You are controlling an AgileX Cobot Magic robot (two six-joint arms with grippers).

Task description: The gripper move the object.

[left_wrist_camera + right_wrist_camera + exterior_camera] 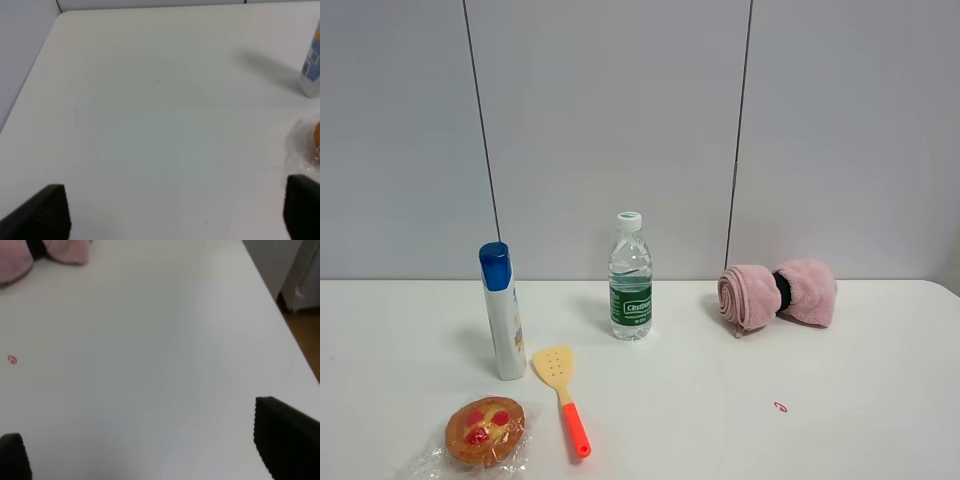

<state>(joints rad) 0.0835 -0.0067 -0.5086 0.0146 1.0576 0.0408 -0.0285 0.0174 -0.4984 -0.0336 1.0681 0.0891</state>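
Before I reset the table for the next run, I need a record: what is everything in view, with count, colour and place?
pastry: one, golden-brown with red spots, in clear wrap, front left of the table
spatula: one, yellow with orange handle, just right of the pastry
shampoo bottle: one, white with blue cap, upright behind the pastry
water bottle: one, clear with green label and white cap, upright near the middle
towel: one, pink, rolled, back right
small mark: one, red, on the table in front of the towel
table: one, white
left gripper: black, open, over bare table beside the pastry
right gripper: black, open, over bare table on the right
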